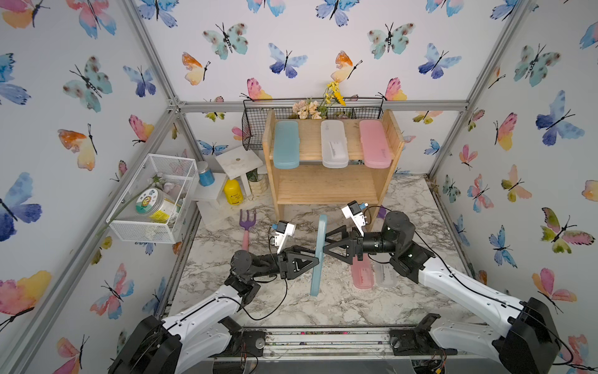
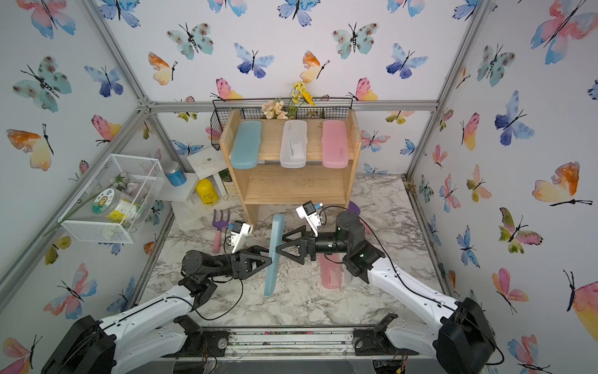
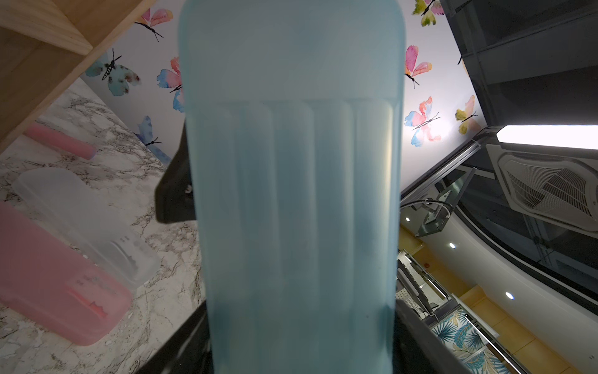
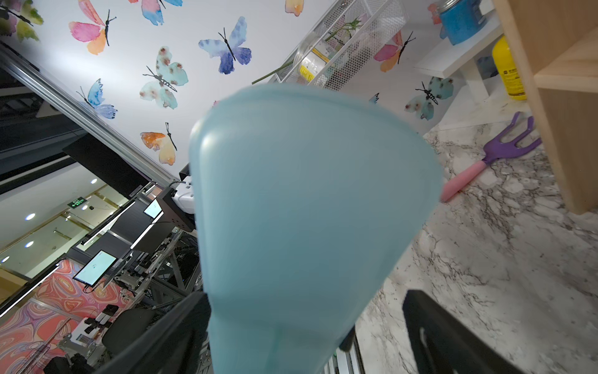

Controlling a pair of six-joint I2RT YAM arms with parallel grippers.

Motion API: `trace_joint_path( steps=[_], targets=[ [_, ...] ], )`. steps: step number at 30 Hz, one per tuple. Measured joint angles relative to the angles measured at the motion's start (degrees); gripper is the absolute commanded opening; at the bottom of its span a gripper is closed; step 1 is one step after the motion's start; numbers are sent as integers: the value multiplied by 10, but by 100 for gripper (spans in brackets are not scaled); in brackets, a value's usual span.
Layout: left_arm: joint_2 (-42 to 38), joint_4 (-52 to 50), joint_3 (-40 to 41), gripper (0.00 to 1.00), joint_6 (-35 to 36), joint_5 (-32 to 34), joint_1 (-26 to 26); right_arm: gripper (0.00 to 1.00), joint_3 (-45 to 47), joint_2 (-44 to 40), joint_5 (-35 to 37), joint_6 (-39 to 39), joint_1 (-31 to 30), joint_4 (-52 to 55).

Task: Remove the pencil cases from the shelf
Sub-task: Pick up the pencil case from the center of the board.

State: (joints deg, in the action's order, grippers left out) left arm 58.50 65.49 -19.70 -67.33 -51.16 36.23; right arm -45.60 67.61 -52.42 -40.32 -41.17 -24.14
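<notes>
My left gripper (image 1: 314, 263) clamps the teal pencil case (image 1: 315, 281) on edge before the shelf (image 1: 323, 191), my right gripper (image 1: 324, 244) gapes around it, and I cannot read the print on the pink case (image 3: 48, 285) and white case (image 3: 81, 213) on the table (image 3: 161, 307).

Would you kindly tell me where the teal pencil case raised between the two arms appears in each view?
In a top view: the held teal pencil case stands on edge at centre.
In a top view: the case, centre again.
Left wrist: it fills the middle.
Right wrist: its rounded end fills the middle.
Shared landmark: the wooden shelf, in all four views.
</notes>
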Motion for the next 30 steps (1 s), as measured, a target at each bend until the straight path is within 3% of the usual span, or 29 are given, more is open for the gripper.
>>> trace_joint_path(
  steps=[17,22,26,30],
  targets=[
    [40,65,9,75,-20,-7,19,96,-8,117,-57,-113,-63,-219],
    [43,74,10,76,-15,-7,19,81,2,120,-63,-150,-63,-256],
    [48,85,11,81,-5,-12,19,58,10,123,-62,-192,-61,-294],
    [52,91,11,86,-14,-13,19,51,14,133,-63,-212,-61,-340]
  ],
)
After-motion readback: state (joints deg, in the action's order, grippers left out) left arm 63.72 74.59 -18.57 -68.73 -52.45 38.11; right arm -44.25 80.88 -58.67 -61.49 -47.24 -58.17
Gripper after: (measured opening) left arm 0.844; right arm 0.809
